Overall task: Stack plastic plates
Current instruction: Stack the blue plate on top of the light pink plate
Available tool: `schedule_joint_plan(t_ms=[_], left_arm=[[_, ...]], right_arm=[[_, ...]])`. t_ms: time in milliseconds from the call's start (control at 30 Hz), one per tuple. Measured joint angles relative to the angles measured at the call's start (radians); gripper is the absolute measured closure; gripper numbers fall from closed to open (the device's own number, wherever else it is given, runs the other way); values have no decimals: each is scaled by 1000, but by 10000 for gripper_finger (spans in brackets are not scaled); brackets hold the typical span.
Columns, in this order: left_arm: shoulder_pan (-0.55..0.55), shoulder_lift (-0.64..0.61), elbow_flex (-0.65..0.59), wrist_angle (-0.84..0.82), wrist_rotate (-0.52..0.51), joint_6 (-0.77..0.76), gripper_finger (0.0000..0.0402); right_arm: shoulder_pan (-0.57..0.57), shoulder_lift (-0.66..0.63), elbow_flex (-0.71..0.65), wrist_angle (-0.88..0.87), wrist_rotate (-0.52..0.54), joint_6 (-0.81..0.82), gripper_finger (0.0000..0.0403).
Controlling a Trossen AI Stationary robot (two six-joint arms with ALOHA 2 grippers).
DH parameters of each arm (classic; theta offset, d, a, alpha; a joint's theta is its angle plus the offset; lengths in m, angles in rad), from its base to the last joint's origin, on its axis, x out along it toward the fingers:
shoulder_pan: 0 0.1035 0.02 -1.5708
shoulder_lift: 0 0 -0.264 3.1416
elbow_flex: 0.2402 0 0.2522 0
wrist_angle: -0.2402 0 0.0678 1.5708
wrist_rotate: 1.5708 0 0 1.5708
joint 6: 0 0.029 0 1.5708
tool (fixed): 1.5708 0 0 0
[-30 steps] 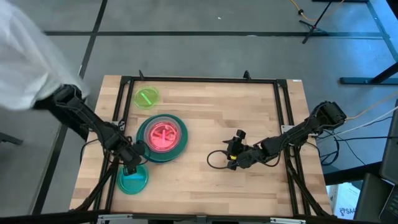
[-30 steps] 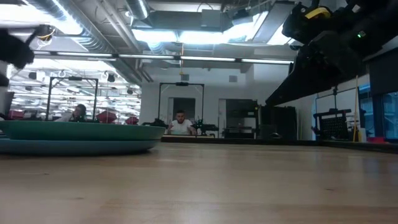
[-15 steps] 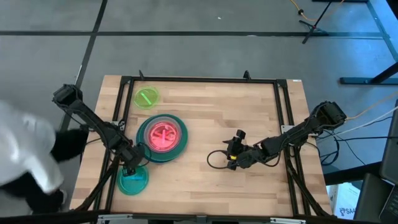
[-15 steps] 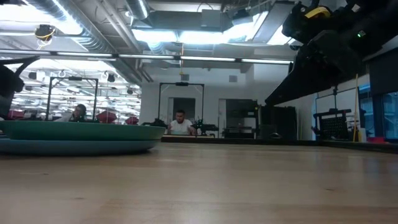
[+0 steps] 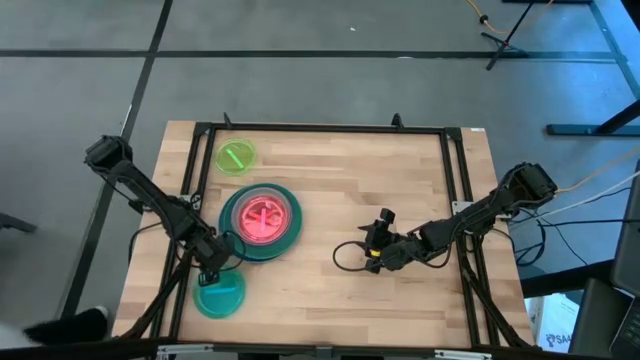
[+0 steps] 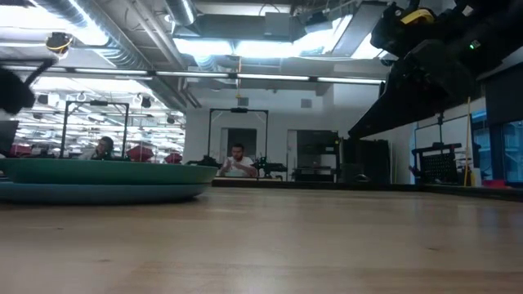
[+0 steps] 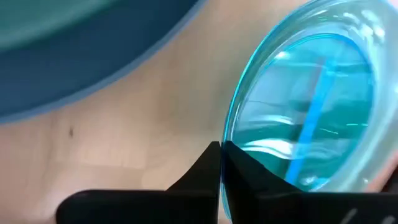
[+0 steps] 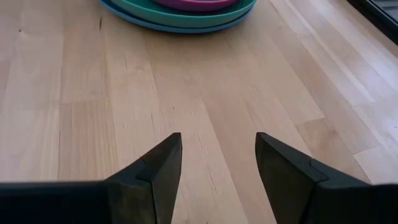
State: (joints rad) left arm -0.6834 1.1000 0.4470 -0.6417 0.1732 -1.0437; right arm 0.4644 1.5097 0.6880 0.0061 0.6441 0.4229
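Note:
A stack of plastic plates (image 5: 260, 222) stands left of the table's centre, blue at the bottom, then dark green and magenta, with small pink ones on top. It also shows in the low view (image 6: 98, 180) and the right wrist view (image 8: 180, 9). A small lime plate (image 5: 236, 157) lies at the far left. A small cyan plate (image 5: 219, 295) lies near the front left, and my left gripper (image 5: 212, 270) is shut on it. My right gripper (image 5: 372, 252) waits open, low over the bare wood right of the stack. My left gripper pinches the cyan plate's rim (image 7: 231, 140) between its two fingers, on the side nearest the stack. The fingers slant down from the table's far left. I cannot tell whether that edge is raised off the wood.
A black metal frame (image 5: 320, 128) runs round the table top. A dark cable loop (image 5: 345, 257) lies beside my right gripper. Bare wood (image 5: 330, 180) stretches between the stack and my right arm. People sit in the room beyond the table (image 6: 237, 163).
The cyan plate has shifted slightly toward the table's near edge under my left gripper. A person in white at the table's left side has moved off toward the near left corner.

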Motion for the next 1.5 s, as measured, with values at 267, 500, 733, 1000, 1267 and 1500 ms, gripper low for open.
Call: schedule_joint_plan(t_ms=[267,500,733,1000,1267,1500], left_arm=[[38,0,203,-66,-45,42,398],[155,0,387,-159,-284,255,399],[338,0,441,-253,-509,445,399],[587,-15,432,-311,-530,601,399],[778,-5,392,-380,-398,738,399],[832,-5,313,-369,-353,743,344]], right_arm=[[0,0,0,2,8,0,208],[0,0,0,2,8,0,208],[0,0,0,2,8,0,208],[0,0,0,2,8,0,208],[0,0,-4,2,8,44,208],[0,6,-3,5,15,52,208]])
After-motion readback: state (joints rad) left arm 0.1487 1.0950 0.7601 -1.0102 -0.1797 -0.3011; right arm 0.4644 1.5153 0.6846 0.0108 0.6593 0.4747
